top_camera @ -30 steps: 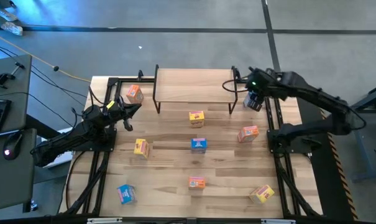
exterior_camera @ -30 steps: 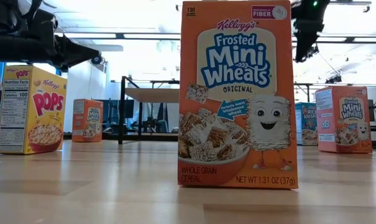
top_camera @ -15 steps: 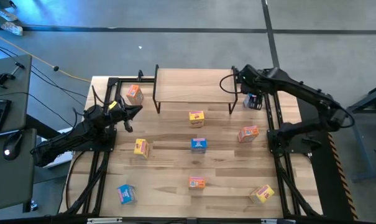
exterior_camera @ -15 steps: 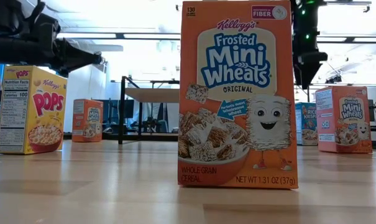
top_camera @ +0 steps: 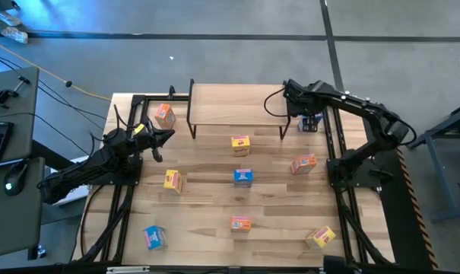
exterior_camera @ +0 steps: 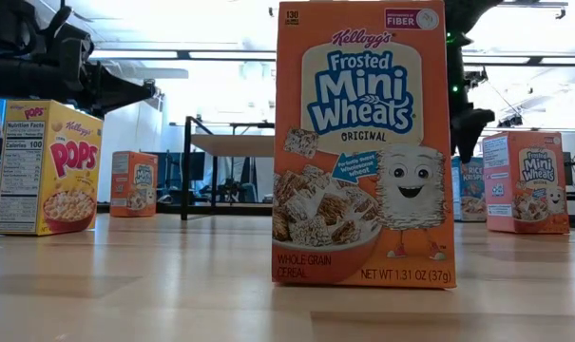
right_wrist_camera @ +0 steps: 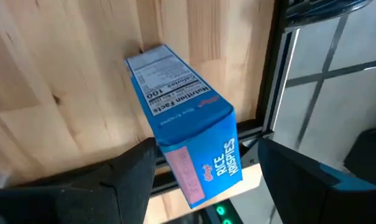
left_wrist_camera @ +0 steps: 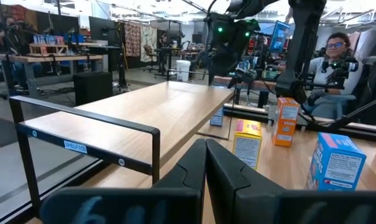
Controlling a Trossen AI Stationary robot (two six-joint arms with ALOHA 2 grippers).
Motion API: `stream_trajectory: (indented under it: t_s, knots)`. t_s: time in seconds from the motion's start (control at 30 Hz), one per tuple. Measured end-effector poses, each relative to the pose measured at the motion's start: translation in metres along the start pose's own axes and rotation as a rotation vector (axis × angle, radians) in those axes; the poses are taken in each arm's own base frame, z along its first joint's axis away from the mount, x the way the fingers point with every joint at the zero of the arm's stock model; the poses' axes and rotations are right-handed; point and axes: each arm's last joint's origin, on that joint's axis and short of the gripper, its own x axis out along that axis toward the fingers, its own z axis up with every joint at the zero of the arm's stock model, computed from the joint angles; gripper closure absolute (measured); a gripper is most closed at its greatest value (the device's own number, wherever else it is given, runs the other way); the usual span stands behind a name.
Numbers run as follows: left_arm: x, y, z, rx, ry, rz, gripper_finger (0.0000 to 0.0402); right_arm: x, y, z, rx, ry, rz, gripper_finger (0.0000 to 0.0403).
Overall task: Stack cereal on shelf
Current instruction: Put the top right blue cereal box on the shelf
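Note:
A blue cereal box (right_wrist_camera: 181, 118) stands upright on the table's far right, just right of the shelf (top_camera: 237, 103). My right gripper (right_wrist_camera: 207, 149) hangs open over it, pointing steeply down. One finger (right_wrist_camera: 135, 180) stands on each side of the box's top end, and I see no touch. In the high view this gripper (top_camera: 302, 114) sits beside the shelf's right legs. The low view shows it (exterior_camera: 463, 133) above the half-hidden blue box (exterior_camera: 469, 190). My left gripper (top_camera: 165, 133) waits shut and level at the table's left, holding nothing.
Loose cereal boxes stand about the table: orange (top_camera: 164, 114), yellow (top_camera: 240, 143), orange (top_camera: 304, 163), blue (top_camera: 243, 176), yellow (top_camera: 172, 180), orange (top_camera: 240, 223), blue (top_camera: 154, 237), yellow (top_camera: 320, 237). A black frame rail (right_wrist_camera: 281, 74) runs close beside the blue box. The shelf top is bare.
My right gripper has come down beside the shelf's right end onto the blue box and has rolled about its own axis, so that its fingers now stand on either side of the box. The box has not moved.

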Motion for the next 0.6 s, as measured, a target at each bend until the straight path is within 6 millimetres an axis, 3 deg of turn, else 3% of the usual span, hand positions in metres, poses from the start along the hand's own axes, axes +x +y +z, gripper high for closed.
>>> stream_trajectory:
  t_s: [0.6]
  knots:
    - [0.0000, 0.0000, 0.0001, 0.008, -0.001, 0.000, 0.0399, 0.0087, -0.0060, -0.0001, 0.030, -0.048, 0.092, 0.0144]
